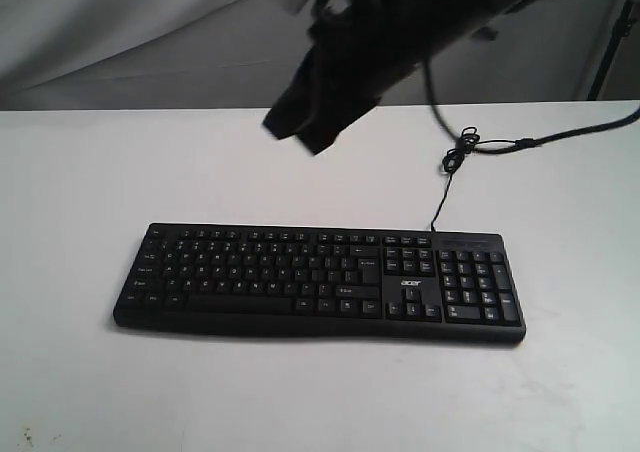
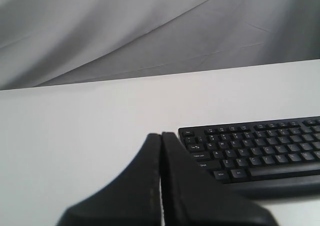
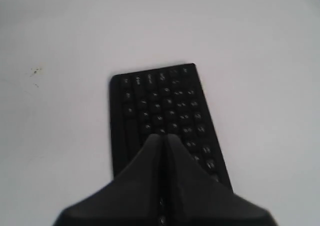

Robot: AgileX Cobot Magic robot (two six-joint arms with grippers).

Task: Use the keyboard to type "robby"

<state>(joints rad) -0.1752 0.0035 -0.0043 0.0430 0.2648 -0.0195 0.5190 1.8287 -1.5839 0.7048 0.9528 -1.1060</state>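
The keyboard lies flat on the white counter, with its cable running back from the far edge. The left gripper is fully closed and empty, off the keyboard's left end. The right gripper is likewise closed and empty, raised above the keys.

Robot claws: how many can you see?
2. The left gripper, shut, hangs over the table near the Esc corner of the keyboard. The right gripper, shut too, hangs above the keyboard.
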